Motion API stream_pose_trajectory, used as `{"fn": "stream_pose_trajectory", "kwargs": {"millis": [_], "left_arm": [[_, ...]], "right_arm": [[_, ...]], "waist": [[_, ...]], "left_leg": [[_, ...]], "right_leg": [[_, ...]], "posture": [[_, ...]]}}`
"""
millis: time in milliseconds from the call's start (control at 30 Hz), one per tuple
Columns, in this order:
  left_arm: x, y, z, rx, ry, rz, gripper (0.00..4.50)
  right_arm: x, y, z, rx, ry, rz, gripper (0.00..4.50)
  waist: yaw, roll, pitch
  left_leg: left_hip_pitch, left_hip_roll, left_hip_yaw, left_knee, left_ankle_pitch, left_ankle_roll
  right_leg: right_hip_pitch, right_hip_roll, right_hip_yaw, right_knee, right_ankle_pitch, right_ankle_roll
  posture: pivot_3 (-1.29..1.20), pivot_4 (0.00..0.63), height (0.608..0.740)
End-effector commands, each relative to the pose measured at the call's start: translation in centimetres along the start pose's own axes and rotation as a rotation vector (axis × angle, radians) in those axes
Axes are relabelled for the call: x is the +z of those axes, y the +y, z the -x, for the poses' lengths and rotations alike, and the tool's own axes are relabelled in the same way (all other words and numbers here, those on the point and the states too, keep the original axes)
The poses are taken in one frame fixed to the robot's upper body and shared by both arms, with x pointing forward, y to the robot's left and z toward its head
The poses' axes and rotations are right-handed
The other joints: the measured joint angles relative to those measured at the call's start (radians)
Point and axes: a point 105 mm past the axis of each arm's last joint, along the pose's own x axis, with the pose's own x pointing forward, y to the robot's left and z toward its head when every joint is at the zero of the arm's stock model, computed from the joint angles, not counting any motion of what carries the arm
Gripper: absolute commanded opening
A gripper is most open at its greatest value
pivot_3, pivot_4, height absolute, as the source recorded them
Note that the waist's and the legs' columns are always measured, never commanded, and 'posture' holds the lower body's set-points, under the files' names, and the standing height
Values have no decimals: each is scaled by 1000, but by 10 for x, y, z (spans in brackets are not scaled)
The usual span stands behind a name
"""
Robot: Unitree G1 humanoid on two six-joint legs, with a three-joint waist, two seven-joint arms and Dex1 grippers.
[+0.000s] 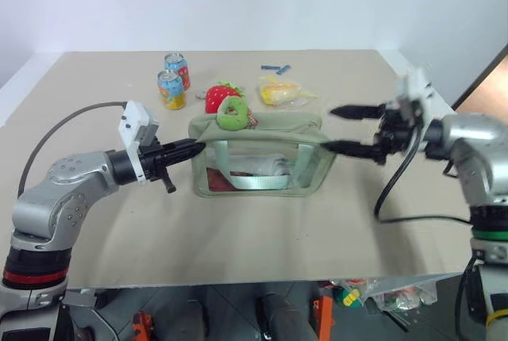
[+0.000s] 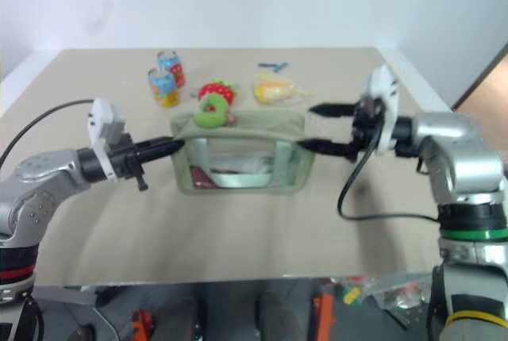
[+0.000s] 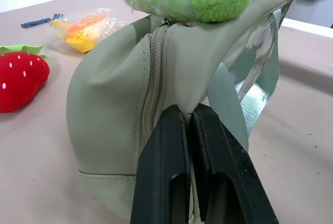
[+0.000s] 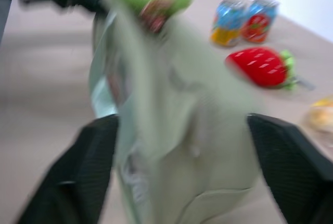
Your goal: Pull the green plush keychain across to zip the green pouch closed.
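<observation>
The pouch sat mid-frame on the bench, the keychain on its top towards the left end. The left pincer was clenched on the pouch's left end. The right pincer stood released, apparently just clear of the right end.
</observation>
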Motion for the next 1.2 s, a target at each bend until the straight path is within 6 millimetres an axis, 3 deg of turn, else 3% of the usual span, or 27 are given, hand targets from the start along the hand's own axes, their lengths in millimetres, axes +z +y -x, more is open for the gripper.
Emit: {"fn": "stream_pose_trajectory", "kwargs": {"millis": [33,133,233,333,467,700,733,767,1067,1100,1200], "left_arm": [[2,-9,-7,-46,-3,-6,0],[3,-13,-9,-61,-5,-1,0],[3,-17,-11,-75,-11,0,0],[4,-20,-14,-81,-16,0,0],[3,-22,-15,-82,-17,3,0],[3,-21,-15,-70,-18,3,0],[2,-21,-15,-69,-18,2,0],[2,-20,-15,-67,-18,2,0],[3,-17,-19,-66,-21,-1,0],[3,-17,-19,-66,-21,0,0],[3,-14,-21,-47,-29,-7,0]], "right_arm": [[39,-20,-7,-82,-116,33,4114],[54,-29,-47,-137,-161,1,4114],[52,-15,-88,-80,-131,-46,4114],[46,0,-114,-17,-103,-49,4114],[37,16,-133,80,-64,-60,4114],[18,25,-138,155,10,-86,4114],[16,24,-138,153,15,-98,3595],[14,23,-138,149,19,-101,3459],[10,23,-132,162,20,-106,239],[14,23,-130,158,3,-96,13],[35,23,-123,160,-111,-41,13]], "waist": [[-2,0,0],[-9,0,0],[-9,0,0],[1,0,0],[7,0,0],[4,0,0],[4,0,0],[4,0,0],[4,0,0],[5,0,0],[5,0,0]], "left_leg": [[0,0,0,0,0,0],[1,0,0,0,0,0],[0,1,-1,-1,0,0],[-3,1,-2,-2,0,0],[-14,-1,-5,0,0,0],[-14,-2,-7,0,0,0],[-13,-1,-8,0,0,0],[-13,-1,-8,0,0,0],[-13,-1,-10,1,0,1],[-13,-1,-10,1,0,1],[-13,-1,-10,1,0,1]], "right_leg": [[0,0,0,0,0,0],[0,1,1,0,0,0],[-1,1,0,0,2,2],[-3,1,-1,0,2,3],[-8,-2,-4,-1,2,2],[-7,-2,-5,-1,2,3],[-7,-1,-6,-1,2,3],[-7,-1,-6,-1,2,3],[-6,-1,-7,0,2,3],[-6,-1,-7,0,2,3],[-6,-1,-8,0,2,3]], "posture": [[0,150,740],[0,150,740],[0,150,740],[0,150,740],[0,150,740],[0,150,740],[0,150,740],[0,150,740],[0,150,740],[0,150,740],[0,150,740]]}}
